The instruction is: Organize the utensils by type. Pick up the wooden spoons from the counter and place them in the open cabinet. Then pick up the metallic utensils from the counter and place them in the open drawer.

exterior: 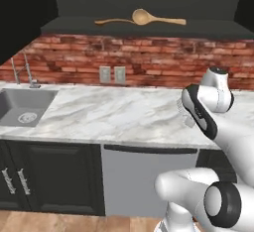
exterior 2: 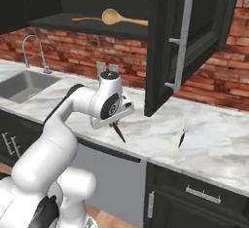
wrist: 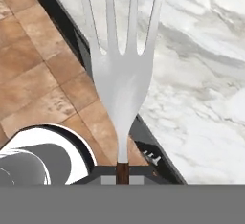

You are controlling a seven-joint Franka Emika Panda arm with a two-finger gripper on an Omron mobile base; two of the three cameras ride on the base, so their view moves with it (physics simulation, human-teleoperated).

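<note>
My gripper (exterior 2: 115,123) hangs over the front edge of the white marble counter (exterior 2: 219,149), shut on a metal fork. In the hand view its silver pronged head (wrist: 119,74) stands out past the gripper (wrist: 122,173), and its dark handle (exterior 2: 118,133) points down in the right base view. A second fork (exterior 2: 184,133) lies on the counter to the right. Both wooden spoons rest on the open cabinet's shelf (exterior: 208,28): the large tan one (exterior: 144,18) (exterior 2: 114,16) and the thin orange-brown one (exterior: 113,22) (exterior 2: 86,19). The open drawer is out of view.
The cabinet's black door (exterior 2: 187,42) swings open above the counter, just right of the arm. A steel sink (exterior: 22,108) with a faucet (exterior: 27,72) sits at the left. Brick wall with outlets (exterior: 112,74) backs the counter. Tile floor (wrist: 33,74) lies below the counter edge.
</note>
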